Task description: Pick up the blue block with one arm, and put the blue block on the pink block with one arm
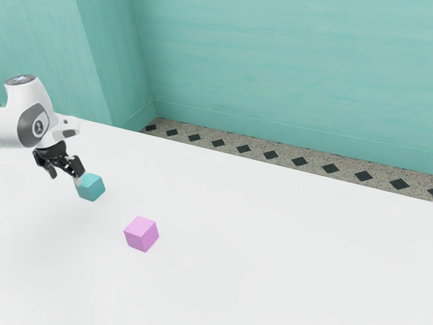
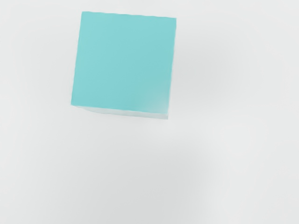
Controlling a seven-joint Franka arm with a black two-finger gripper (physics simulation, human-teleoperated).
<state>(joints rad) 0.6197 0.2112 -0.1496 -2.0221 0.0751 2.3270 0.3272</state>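
Gripper (image 1: 66,170) hangs by blue block (image 1: 90,187) over white table (image 1: 270,237), teal walls (image 1: 284,61) behind.

Plain white table (image 1: 284,257) across the foreground, bordered along its far edge by a strip of speckled beige floor (image 1: 257,145) set with a row of black diamond tiles (image 1: 300,161), backed by 2 teal walls (image 1: 284,61) meeting in a corner.
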